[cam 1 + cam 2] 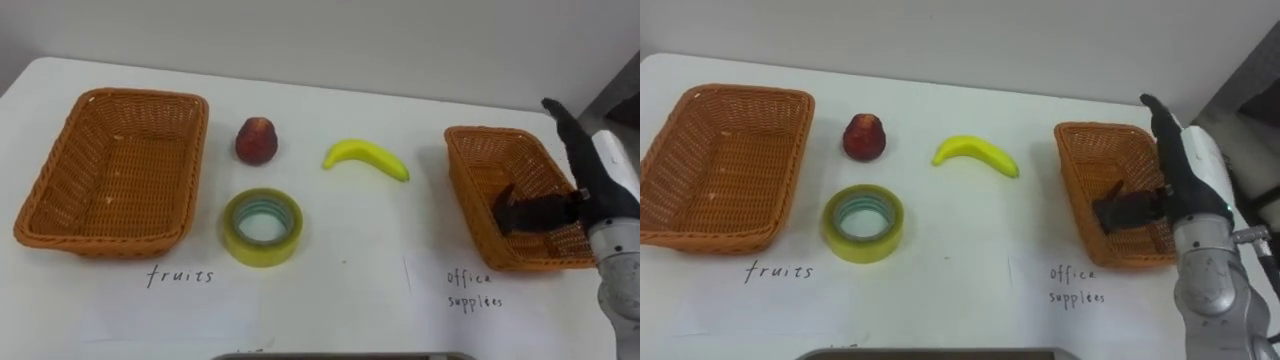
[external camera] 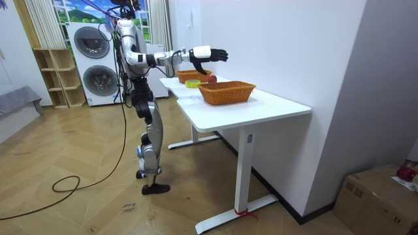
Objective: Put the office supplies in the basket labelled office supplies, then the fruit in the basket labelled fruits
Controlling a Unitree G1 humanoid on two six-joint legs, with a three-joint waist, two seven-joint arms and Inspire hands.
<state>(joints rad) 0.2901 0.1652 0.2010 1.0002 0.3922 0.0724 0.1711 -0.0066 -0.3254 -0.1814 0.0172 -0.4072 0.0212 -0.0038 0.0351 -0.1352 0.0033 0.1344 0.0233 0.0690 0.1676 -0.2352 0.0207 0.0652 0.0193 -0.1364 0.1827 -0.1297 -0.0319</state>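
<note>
— What lies nearest the robot on the white table (image 1: 340, 290)?

— Two handwritten labels, one in front of each wicker basket: the left label (image 1: 180, 275) and the right label (image 1: 470, 288). Just beyond the left label, the yellow-green tape roll (image 1: 262, 227) lies flat with its hole facing up, just beside the left basket (image 1: 196, 165) but apart from it.

— And the robot's hands?

— The right hand (image 1: 603, 175) comes in from the right and hangs over the right basket (image 1: 470, 190). Its fingers (image 1: 565, 125) are straight and point away from the robot. The dark thumb (image 1: 530, 213) sticks out sideways above the inside of the basket. The hand holds nothing. The room view shows it raised above the basket, not touching it.

— Where is the fruit?

— Farther back, between the two baskets. The red apple (image 1: 256, 140) stands just behind the tape roll, near the far corner of the left basket. The banana (image 1: 366, 157) lies to the right of the apple, about halfway between the baskets, and touches nothing else. All three things rest on the table top, outside both baskets.

— How does the robot stand?

— Upright at the long side of the table, with the right arm stretched out over it. The washing machines (image 2: 91, 42) are behind it.
</note>
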